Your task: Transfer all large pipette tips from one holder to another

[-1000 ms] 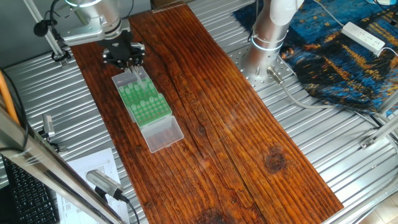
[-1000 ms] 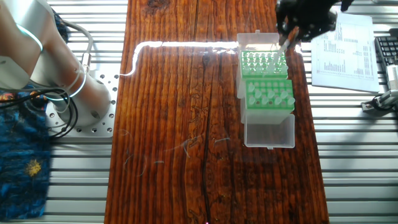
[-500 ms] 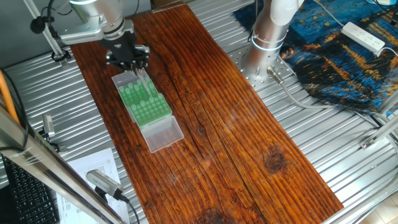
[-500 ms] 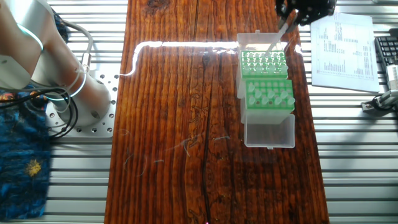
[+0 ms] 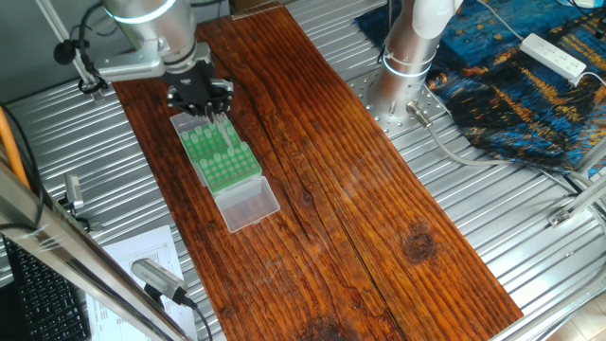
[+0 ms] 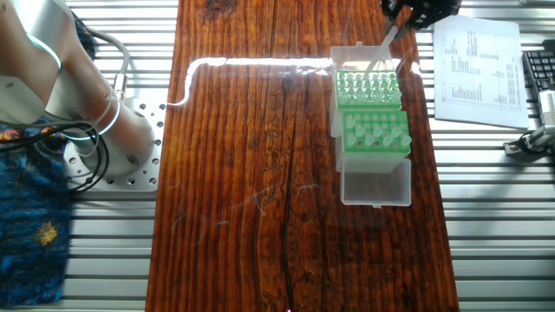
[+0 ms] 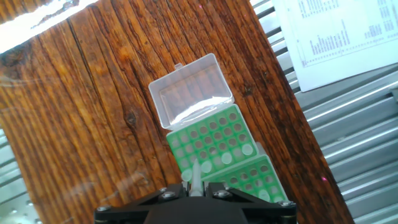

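Evidently the gripper was clenched on one large pipette tip, which pointed down from its fingers toward the green rack well below; keeping the tip vertical over an empty hole seemed wise.

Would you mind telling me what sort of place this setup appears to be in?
Probably a robotics lab bench: green pipette-tip racks on a wooden board over a ribbed metal table, with a printed sheet alongside.
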Controlling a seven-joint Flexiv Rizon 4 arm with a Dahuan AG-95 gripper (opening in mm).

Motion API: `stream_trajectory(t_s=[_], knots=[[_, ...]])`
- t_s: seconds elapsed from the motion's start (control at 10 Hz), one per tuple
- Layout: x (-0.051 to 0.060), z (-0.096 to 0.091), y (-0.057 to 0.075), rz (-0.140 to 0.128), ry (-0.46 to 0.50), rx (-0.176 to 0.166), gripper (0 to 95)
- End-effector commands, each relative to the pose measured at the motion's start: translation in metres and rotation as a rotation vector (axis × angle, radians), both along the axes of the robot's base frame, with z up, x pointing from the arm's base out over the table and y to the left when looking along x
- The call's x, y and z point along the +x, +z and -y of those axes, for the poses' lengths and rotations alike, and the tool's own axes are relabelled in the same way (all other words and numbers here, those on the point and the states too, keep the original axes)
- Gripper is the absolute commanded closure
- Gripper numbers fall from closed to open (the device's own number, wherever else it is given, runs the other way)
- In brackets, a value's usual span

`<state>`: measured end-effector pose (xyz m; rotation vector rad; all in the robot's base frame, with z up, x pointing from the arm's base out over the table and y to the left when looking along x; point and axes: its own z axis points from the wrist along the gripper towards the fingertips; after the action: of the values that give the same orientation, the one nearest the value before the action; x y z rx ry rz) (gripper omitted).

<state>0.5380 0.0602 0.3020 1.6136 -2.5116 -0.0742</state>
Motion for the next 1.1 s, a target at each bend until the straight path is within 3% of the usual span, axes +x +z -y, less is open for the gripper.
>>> stream_trajectory(t_s=[0.1, 0.5, 0.8, 1.1], knots=[[0.0, -0.002, -0.002, -0.003, 0.002, 0.018, 95.0], [-0.001, -0.003, -0.008, -0.003, 0.007, 0.005, 95.0], [-0.007, 0.002, -0.017, -0.003, 0.011, 0.021, 95.0], [-0.008, -0.003, -0.02, -0.003, 0.011, 0.011, 95.0]])
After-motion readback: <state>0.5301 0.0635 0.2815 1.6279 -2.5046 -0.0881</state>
